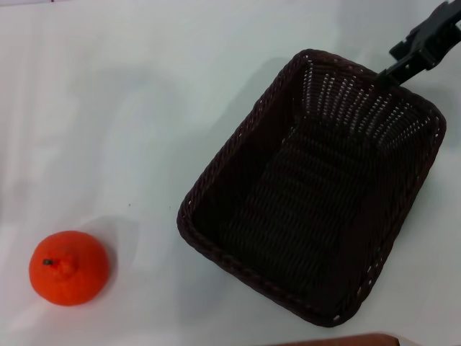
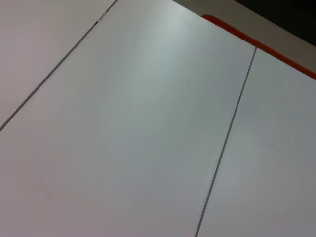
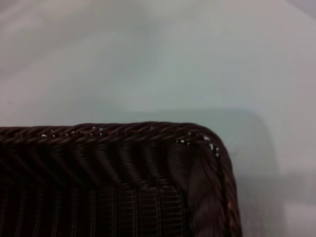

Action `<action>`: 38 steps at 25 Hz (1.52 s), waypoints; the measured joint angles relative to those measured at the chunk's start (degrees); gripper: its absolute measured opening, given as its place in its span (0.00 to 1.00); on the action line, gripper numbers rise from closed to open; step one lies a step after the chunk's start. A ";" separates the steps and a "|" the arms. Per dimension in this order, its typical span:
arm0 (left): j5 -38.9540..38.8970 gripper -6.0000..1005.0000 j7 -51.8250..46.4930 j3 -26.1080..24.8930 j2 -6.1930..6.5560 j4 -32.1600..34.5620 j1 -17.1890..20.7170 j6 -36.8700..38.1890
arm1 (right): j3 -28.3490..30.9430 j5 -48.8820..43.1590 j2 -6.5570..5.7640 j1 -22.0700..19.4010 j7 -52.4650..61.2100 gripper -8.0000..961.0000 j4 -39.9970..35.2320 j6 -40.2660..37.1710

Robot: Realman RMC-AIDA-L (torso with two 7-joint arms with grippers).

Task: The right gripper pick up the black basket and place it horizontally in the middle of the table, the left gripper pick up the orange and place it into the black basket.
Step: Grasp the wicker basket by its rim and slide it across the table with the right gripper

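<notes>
The black basket (image 1: 232, 148) lies diagonally on the white table (image 1: 130, 108), right of the middle, open side up and empty. My right gripper (image 1: 395, 66) reaches in from the far right corner and its tip meets the basket's far rim. The right wrist view shows one corner of the basket's braided rim (image 3: 113, 131) close up, with bare table beyond. The orange (image 1: 69, 267) sits upright near the front left, well apart from the basket. My left gripper is out of view; the left wrist view shows only pale panels away from the table.
A reddish-brown edge (image 1: 338, 340) shows at the bottom of the head view, just in front of the basket. In the left wrist view thin seams cross the pale panels and a red strip (image 2: 256, 44) borders them.
</notes>
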 joint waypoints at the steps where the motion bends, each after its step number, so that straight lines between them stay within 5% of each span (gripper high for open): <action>1: 0.00 0.78 0.00 0.00 0.00 0.00 -0.08 0.00 | -0.30 -0.01 0.01 0.02 -0.13 0.72 1.22 -0.67; 17: 0.00 0.78 0.00 0.10 0.00 0.00 -1.24 0.69 | -2.29 0.90 0.47 0.17 -2.57 0.60 13.64 -9.86; 20: 0.00 0.78 0.00 0.14 0.00 0.00 -1.33 0.94 | -2.24 0.90 0.48 0.12 -2.11 0.37 13.76 -9.49; 26: 0.00 0.78 0.00 0.03 0.00 0.00 -1.27 1.14 | 0.86 1.70 0.02 -0.03 0.37 0.21 14.31 -6.34; 33: 0.06 0.78 0.32 0.01 0.00 -0.34 -1.15 1.53 | 10.03 13.32 -1.80 -3.04 3.69 0.21 16.38 -3.15; 38: 0.12 0.78 0.38 0.35 0.00 -0.68 -1.33 2.36 | 11.47 17.72 -2.12 -4.95 4.90 0.21 18.51 -3.95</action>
